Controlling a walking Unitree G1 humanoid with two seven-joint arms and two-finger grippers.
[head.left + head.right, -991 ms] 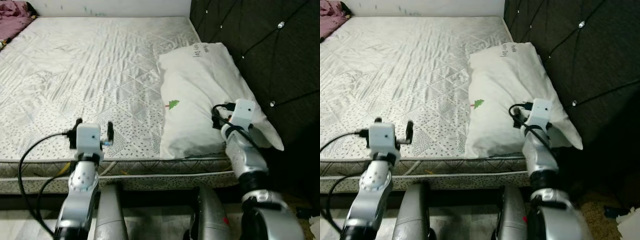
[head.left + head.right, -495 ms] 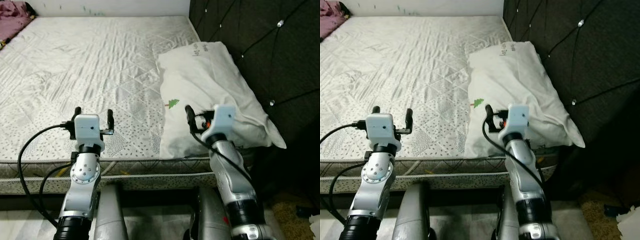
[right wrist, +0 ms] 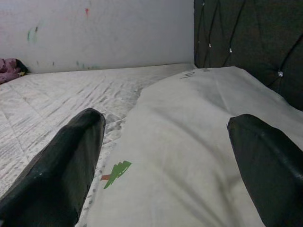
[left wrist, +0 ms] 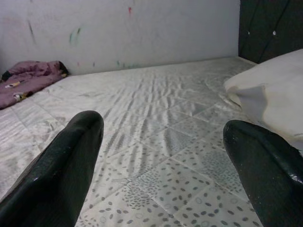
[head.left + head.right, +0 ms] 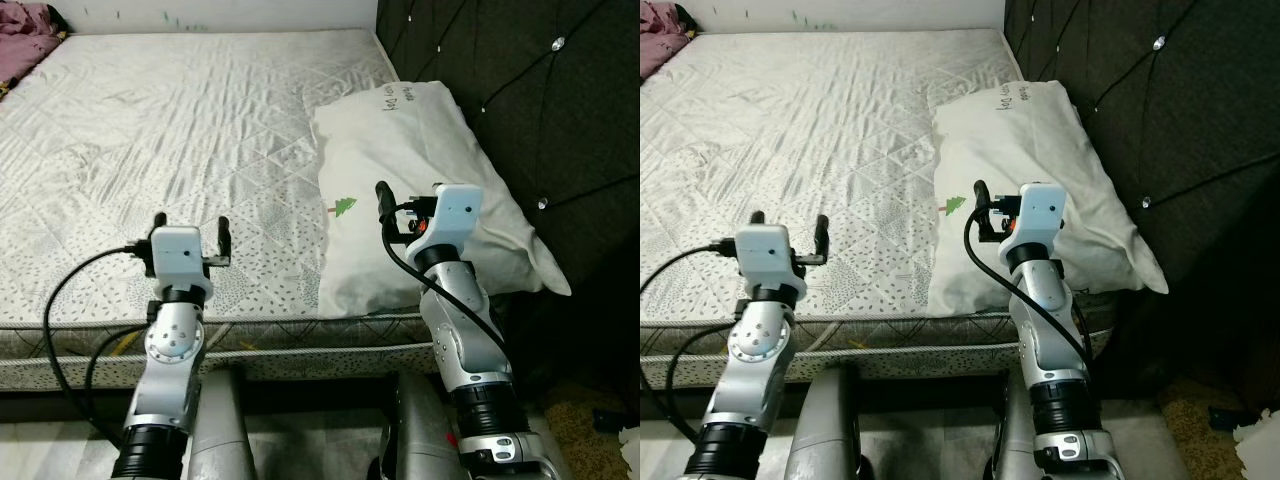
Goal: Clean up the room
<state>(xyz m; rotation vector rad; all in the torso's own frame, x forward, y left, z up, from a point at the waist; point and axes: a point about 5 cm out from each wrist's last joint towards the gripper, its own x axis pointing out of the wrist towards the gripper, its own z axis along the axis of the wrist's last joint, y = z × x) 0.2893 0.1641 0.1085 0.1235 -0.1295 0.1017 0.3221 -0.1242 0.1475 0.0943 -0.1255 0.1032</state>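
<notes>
Both grippers spread wide: right gripper over the pillow, left gripper at nine o'clock; a shallow pinch risked slipping.

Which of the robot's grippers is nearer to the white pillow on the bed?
The right. The right gripper hovers open over the near end of the white pillow, while the left gripper hangs open over the bare mattress, well to the pillow's left.

Two silver jointed arms, each topped by a white boxy wrist module. Left gripper and right gripper: long black fingers. Black cables loop from both wrists.
</notes>
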